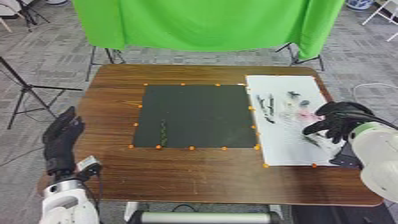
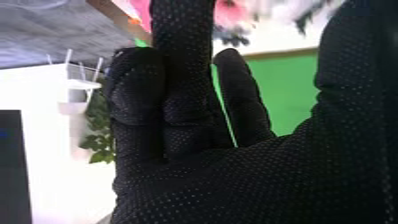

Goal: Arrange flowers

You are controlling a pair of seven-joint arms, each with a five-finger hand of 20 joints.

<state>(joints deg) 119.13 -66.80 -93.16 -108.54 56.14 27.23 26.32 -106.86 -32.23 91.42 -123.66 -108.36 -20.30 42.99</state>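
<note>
A thin green stem lies lengthwise on the dark mat, near its left edge, its lower end close to the front edge. Dark mat surface stretches rightward from it to the white sheet, which borders the mat. On the sheet, slender dark pieces lie toward the mat side, with small dark blooms and a pink flower farther right. The right hand is over the sheet's right edge, just beside the pink flower, released, its fingers loosely extended.

Orange markers dot the edges of mat and sheet. Brown wood runs between the mat and the left rim of the table, where the left hand hovers, unclenched, fingers pointing toward the far side. Green cloth hangs beyond the far edge.
</note>
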